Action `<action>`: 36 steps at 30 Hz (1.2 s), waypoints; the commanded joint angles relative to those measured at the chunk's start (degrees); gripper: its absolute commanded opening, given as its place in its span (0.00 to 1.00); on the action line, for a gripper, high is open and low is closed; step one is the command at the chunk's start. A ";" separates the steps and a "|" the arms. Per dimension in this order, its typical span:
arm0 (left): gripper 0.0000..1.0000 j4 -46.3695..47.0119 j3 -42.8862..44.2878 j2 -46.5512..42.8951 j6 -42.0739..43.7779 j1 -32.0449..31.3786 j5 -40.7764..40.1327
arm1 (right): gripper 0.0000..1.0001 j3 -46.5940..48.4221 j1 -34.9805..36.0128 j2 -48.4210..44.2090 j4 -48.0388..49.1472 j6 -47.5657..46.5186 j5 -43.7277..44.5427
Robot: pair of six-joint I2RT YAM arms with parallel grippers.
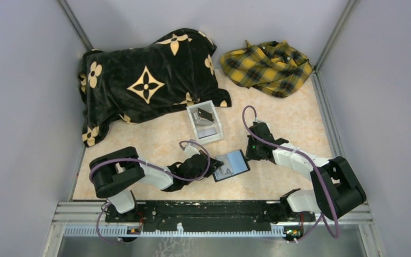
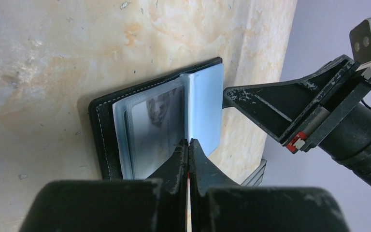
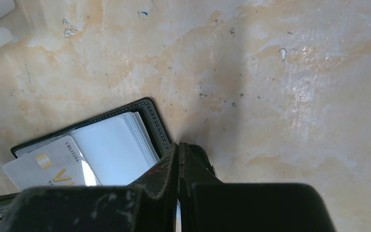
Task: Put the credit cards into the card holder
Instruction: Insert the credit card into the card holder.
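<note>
Both arms reach low over the tabletop (image 3: 294, 96) and meet at the holder (image 1: 231, 165) from opposite sides. Left tool (image 2: 188, 145): clenched, tips at the edge of the clear sleeves; cannot tell if a sleeve is nipped. Right tool (image 3: 178, 147): clenched, tips at a holder corner. In both wrist views the tools' own bodies hide the near edge. Holder lies open near mid-tabletop: black cover, pale stitching, sleeves fanned. A silver card (image 3: 41, 166) rests on it, partly hidden by the tools. More cards (image 1: 205, 114) lie in the box (image 1: 193, 124), apart.
</note>
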 commanded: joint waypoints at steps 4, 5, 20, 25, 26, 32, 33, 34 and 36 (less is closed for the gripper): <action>0.00 0.94 -1.00 0.97 -0.14 -1.09 -0.08 | 0.00 -0.21 -0.54 1.74 2.75 0.87 -0.50; 0.00 1.22 -0.88 1.43 -0.26 -1.17 -0.06 | 0.00 -0.19 -0.55 1.82 2.77 0.87 -0.50; 0.00 14.12 -2.53 6.47 2.23 -1.32 0.32 | 0.00 -0.46 -0.54 2.52 2.86 0.94 -0.88; 0.00 14.66 -3.03 7.08 2.24 -1.33 0.34 | 0.00 -0.57 -0.55 2.87 2.97 1.05 -1.03; 0.00 14.69 -3.09 7.17 2.24 -1.36 0.30 | 0.00 -0.61 -0.55 2.95 3.01 1.06 -1.03; 0.00 13.95 -3.77 7.62 1.29 -1.60 -0.10 | 0.00 -0.48 -0.55 3.26 3.09 1.11 -1.12; 0.00 13.45 -3.85 7.53 0.92 -1.74 -0.51 | 0.00 -0.48 -0.55 3.31 3.09 1.17 -1.21; 0.00 13.00 -3.83 7.52 0.63 -1.87 -0.87 | 0.00 -0.48 -0.55 3.39 3.08 1.12 -1.25; 0.00 11.83 -3.72 7.43 -0.11 -2.20 -1.88 | 0.00 -0.52 -0.55 3.49 3.08 1.20 -1.29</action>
